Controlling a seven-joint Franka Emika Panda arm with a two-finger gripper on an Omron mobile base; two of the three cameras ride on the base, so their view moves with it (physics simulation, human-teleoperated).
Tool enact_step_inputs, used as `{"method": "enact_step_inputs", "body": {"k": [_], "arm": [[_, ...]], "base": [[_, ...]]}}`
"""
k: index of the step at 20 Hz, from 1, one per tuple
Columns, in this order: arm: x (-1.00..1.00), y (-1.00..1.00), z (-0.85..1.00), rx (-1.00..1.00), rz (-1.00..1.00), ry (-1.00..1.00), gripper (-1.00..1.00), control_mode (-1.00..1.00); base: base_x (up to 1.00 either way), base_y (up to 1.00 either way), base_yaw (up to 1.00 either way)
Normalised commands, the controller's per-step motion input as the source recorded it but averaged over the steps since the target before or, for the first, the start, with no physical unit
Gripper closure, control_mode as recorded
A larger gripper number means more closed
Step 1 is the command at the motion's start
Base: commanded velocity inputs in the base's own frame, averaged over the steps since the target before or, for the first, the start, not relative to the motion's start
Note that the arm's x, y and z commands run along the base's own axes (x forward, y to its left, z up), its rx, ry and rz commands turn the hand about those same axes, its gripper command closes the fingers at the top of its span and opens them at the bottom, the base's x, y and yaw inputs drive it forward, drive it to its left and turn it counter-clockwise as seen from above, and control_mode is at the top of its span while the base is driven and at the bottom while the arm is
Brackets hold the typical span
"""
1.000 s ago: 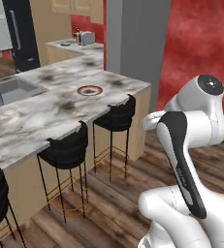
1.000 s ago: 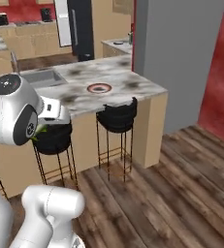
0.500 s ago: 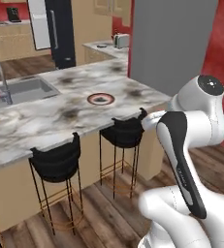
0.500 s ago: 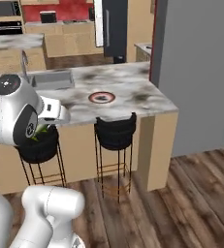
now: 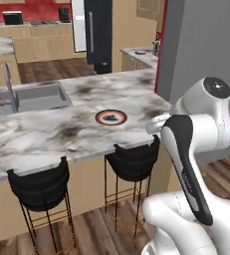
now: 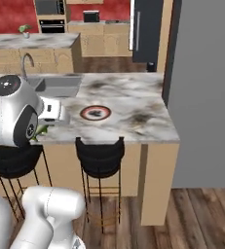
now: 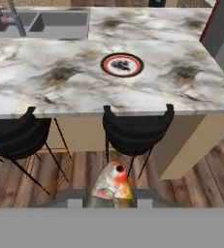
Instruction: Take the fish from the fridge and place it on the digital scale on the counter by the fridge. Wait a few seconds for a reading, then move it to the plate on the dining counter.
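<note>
Since the earlier pictures the whole scene has slid across both base views: the base has driven, so the camera now faces the long white-grey marble tabletop with brown veins more squarely, and the tall black fridge with its grey bar handle stands nearer the middle of the background.

The hand is closed on the small olive-green fish with yellowish tints, which pokes out between the two dark fingertips, head and eye pointing toward the tabletop. In the right base view a bit of green shows just under the white wrist, beside the tabletop's near edge.

The fish is held in the air in front of the tabletop, above the wooden floor and near the two black bar stools, not over the marble.

The small round plate with reddish-brown rim and dark centre lies flat on the tabletop, well apart from the fish, straight ahead of the hand. The inset steel sink with its faucet sits to the plate's left.
</note>
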Motion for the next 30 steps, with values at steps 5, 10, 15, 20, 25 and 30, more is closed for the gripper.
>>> {"method": "enact_step_inputs", "body": {"k": [5, 10, 15, 20, 25, 30], "arm": [[0.00, 0.00, 0.00, 0.00, 0.00, 0.00, 1.00, 1.00], [0.00, 0.00, 0.00, 0.00, 0.00, 0.00, 1.00, 1.00], [0.80, 0.00, -0.16, 0.02, 0.07, 0.22, 1.00, -1.00], [1.00, 0.02, -0.41, 0.02, 0.09, 0.29, 1.00, -1.00], [1.00, 0.41, -0.87, 0.00, 0.08, 0.29, 1.00, -1.00], [1.00, 0.60, -0.91, -0.02, 0.06, 0.15, 1.00, -1.00]], "base": [[1.00, -0.56, 0.27], [1.00, -0.16, 0.12], [0.20, 0.00, 0.02], [0.00, 0.00, 0.00], [0.00, 0.00, 0.00], [0.00, 0.00, 0.00]]}}
